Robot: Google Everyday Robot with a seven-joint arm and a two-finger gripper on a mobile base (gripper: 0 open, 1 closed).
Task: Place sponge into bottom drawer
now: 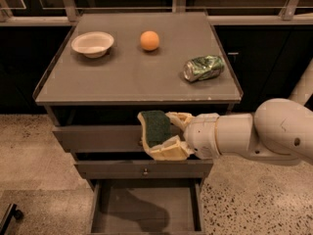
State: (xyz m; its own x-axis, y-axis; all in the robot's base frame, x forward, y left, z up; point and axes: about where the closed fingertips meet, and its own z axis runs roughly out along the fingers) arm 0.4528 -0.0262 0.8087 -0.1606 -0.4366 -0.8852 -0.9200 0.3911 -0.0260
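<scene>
"Where does the claw point(159, 134) hang?"

"In front of the top drawer point(98, 137), just under the table point(122, 80) edge, clamped on the sponge point(155, 126); its arm fills the room to the right."

"And beneath it?"

"The middle drawer point(117, 169) front sits shut just below; the bottom drawer point(171, 214) stands pulled out, its flat inside open from above."

"And on the table?"

"The bowl point(92, 43), the orange ball point(149, 40) and the crushed can point(204, 68) stand well apart; wide gaps lie between them."
</scene>
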